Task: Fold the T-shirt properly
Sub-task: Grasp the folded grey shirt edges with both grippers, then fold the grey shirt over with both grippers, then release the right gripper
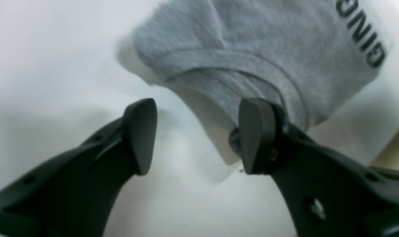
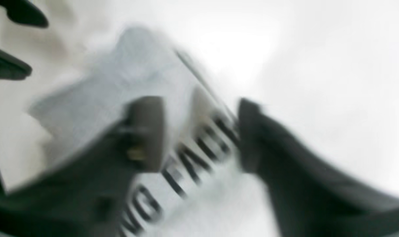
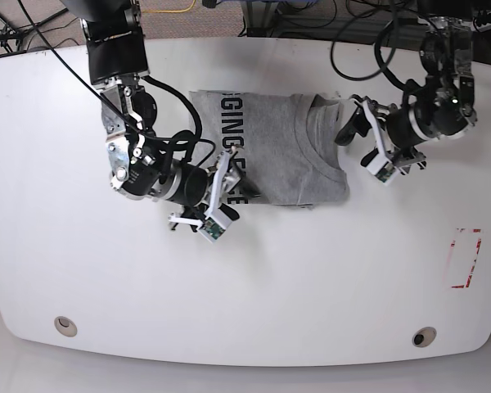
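Base view shows the T-shirt (image 3: 282, 147) lying partly folded on the white table (image 3: 311, 270), between the two arms. On the left wrist view, the left gripper (image 1: 196, 136) has its jaws spread wide beside the collar end, holding nothing. On the right wrist view, the right gripper (image 2: 199, 133) straddles the lettered edge; blur hides whether its jaws pinch the cloth.

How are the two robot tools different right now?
The left tool sits at the T-shirt's collar end, while the right tool hangs over the black letters at the other end. The left tool's picture is sharp; the right tool's picture is smeared. The left tool's fingers stand wide apart with nothing between them; the right tool's straddle the printed cloth. Both are black and two-fingered.
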Robot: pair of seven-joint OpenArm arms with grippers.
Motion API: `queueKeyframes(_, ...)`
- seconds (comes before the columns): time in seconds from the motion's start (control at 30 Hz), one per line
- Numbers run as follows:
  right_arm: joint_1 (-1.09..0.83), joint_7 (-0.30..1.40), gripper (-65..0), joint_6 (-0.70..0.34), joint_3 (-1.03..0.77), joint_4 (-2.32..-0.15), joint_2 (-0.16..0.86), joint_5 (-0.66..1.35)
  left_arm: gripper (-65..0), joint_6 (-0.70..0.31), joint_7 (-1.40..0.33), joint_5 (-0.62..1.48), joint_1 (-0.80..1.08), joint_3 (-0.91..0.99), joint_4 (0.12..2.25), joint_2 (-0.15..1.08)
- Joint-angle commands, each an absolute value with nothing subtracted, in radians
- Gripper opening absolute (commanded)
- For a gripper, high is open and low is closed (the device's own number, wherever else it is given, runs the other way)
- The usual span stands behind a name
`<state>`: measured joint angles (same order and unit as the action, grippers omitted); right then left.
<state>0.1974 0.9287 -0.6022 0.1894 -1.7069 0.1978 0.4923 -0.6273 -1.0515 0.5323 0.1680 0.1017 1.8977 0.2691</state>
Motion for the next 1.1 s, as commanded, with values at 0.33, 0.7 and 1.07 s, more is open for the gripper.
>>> queueKeyframes(0.33,0.186,0.900,-56.4,-0.598,0.147,-1.725,0.291,0.521,-59.4,-0.624,-0.819,0.128,0.191,-0.097,1.890,0.019)
queueKeyframes(0.7,0.193,0.788,-56.9,-0.599,0.151,-1.629,0.288,0.421,-60.0,-0.624,-0.819,0.041,0.226,-0.127,1.890,-0.053)
queueKeyframes(1.07,0.185,0.685,-56.9,-0.661,0.151,-1.495,0.251,0.321,-60.0,-0.624,-0.816,0.041,0.242,-0.125,1.868,-0.050)
